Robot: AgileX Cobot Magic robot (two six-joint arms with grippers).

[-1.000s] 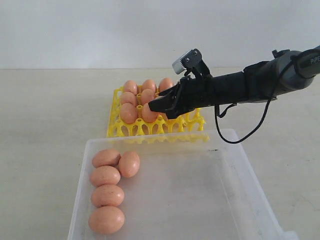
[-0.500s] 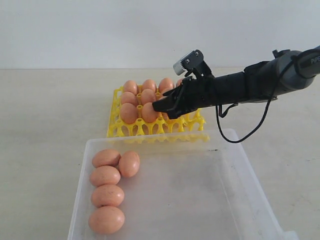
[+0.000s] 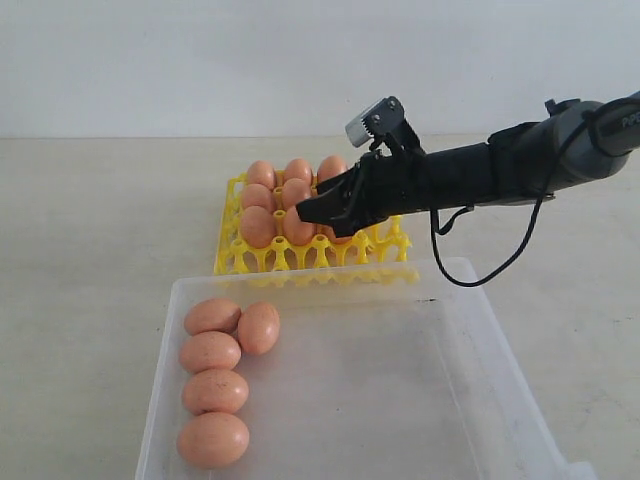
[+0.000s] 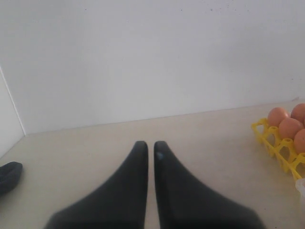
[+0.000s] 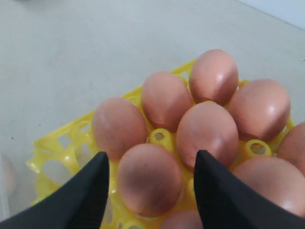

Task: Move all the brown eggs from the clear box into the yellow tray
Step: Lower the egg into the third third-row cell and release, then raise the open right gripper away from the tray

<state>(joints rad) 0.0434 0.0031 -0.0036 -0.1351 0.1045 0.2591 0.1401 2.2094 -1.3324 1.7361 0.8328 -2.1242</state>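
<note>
The yellow tray [image 3: 300,262] sits behind the clear box [image 3: 480,330] and holds several brown eggs [image 3: 257,226]. Several more brown eggs [image 3: 212,392] lie along the left side of the clear box. My right gripper [image 3: 305,212] hovers low over the tray, open. In the right wrist view its fingers [image 5: 152,155] straddle one egg [image 5: 148,179] that rests in a cup of the tray [image 5: 47,157], with a small gap on each side. My left gripper [image 4: 147,144] is shut and empty, off to the side of the tray [image 4: 274,138].
The right arm and its dangling black cable [image 3: 470,270] reach in over the back right corner of the box. A dark object [image 4: 8,174] lies on the table at the edge of the left wrist view. The right part of the box holds no eggs.
The right gripper nudged right, then back left over the tray, and its jaws have widened slightly around the egg. The eggs in the box have not moved.
</note>
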